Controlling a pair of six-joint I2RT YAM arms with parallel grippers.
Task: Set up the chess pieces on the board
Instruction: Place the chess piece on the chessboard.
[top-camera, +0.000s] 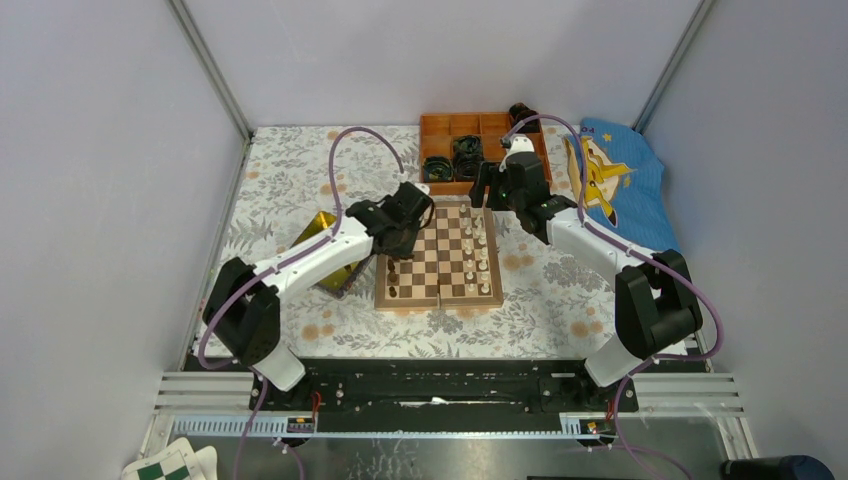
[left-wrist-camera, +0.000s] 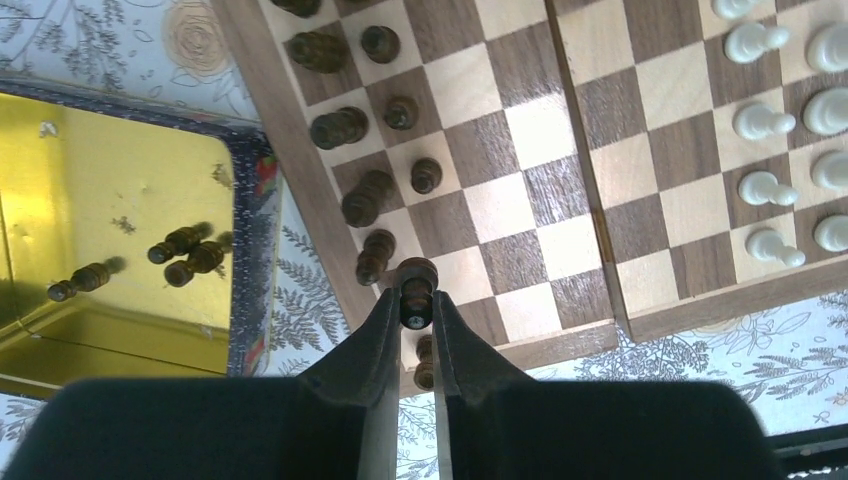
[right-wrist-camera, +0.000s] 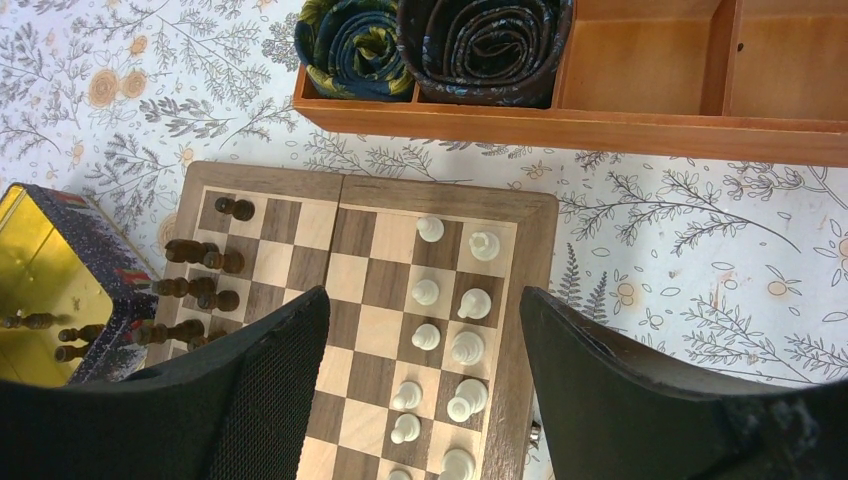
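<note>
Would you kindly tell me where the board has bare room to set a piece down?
The band of squares down the middle of the board, between the dark pieces and the cream pieces, is bare. Both edge rows are crowded; the left gripper holds a dark piece at the dark side.

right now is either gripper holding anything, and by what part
The left gripper pinches a dark chess piece by its narrow end; the right gripper is open and empty.

Bright, even light casts soft shadows, with glare on the gold tray (left-wrist-camera: 120, 180).
</note>
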